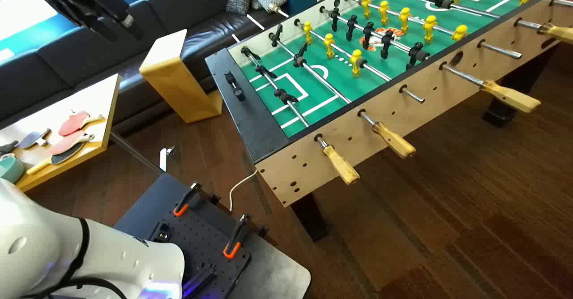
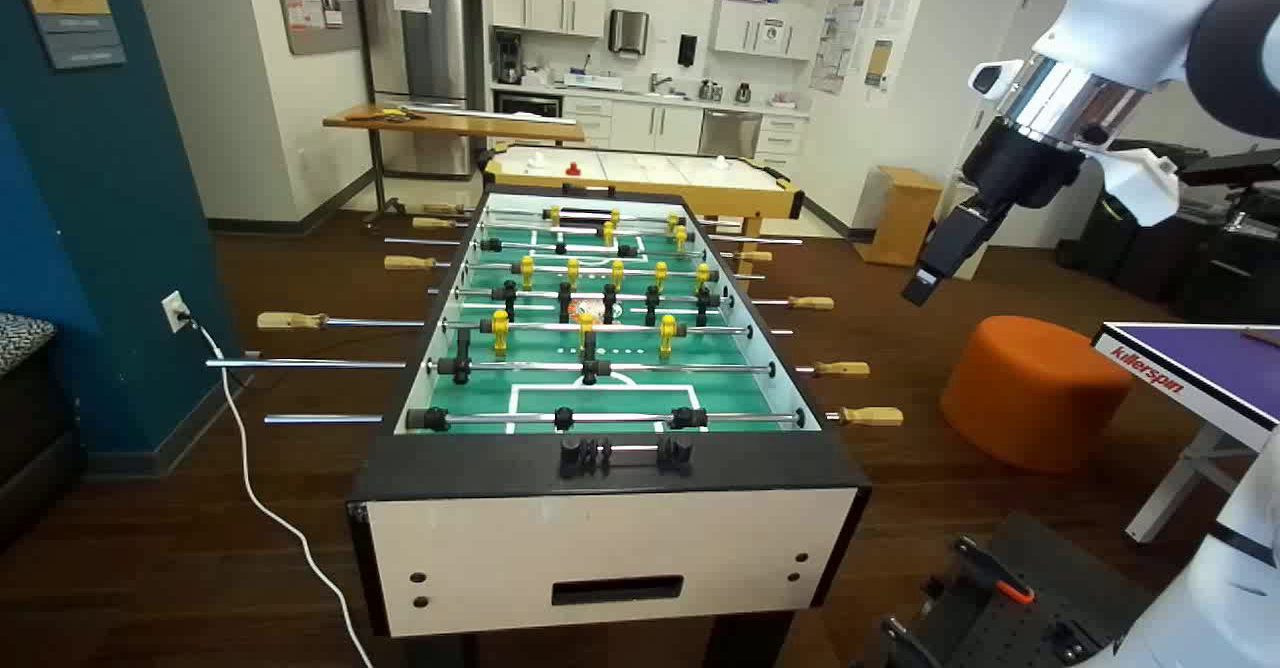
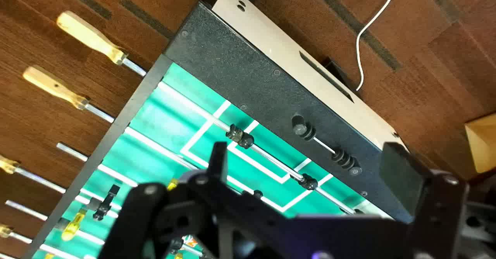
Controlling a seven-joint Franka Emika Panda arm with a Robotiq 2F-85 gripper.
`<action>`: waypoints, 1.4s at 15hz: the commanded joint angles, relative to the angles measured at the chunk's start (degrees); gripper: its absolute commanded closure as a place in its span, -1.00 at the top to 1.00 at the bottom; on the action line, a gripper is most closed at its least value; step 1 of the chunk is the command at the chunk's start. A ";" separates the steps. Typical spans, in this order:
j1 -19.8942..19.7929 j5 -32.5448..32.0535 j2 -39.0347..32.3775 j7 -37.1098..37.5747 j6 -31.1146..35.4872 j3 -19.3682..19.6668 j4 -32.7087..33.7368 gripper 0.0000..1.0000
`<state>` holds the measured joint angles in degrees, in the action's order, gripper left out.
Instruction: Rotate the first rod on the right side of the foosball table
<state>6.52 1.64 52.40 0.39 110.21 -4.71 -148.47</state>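
The foosball table [image 1: 273, 149] has a green pitch, pale wood sides and metal rods; it also shows in an exterior view [image 2: 610, 548] and in the wrist view [image 3: 232, 57]. Its first rod [image 2: 620, 418] carries black figures lying flat. That rod's tan handle [image 1: 341, 164] sticks out from the side, and it shows in an exterior view [image 2: 870, 416] and in the wrist view [image 3: 91, 38]. My gripper [image 3: 308, 158] is open and empty, with its fingers wide apart. It hangs above and away from the handle, high in both exterior views [image 1: 107, 26] [image 2: 935, 263].
A second tan handle [image 1: 394, 140] sits close beside the first. A robot stand with clamps [image 1: 210, 227] is near the table corner. A wooden table with paddles [image 1: 105, 124], a wooden side table [image 1: 179, 79], a dark sofa [image 1: 183, 8] and an orange stool [image 2: 1035, 393] stand around.
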 commanded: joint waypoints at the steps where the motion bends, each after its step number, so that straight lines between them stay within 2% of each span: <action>1: -0.17 0.12 -0.03 -0.10 -0.09 -0.13 0.10 1.00; 6: -0.17 0.12 -0.03 -0.10 -0.09 -0.13 0.10 1.00; 9: -1.87 0.02 -1.10 -1.08 0.74 2.98 1.04 1.00; 13: -5.22 0.94 -2.91 -3.72 1.31 11.39 1.46 1.00; 18: -7.83 3.61 -7.73 -11.70 2.84 23.07 2.23 1.00; 21: -9.04 5.41 -12.22 -15.27 4.00 27.66 3.27 1.00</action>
<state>-1.15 4.41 46.31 -11.25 112.62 20.48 -147.75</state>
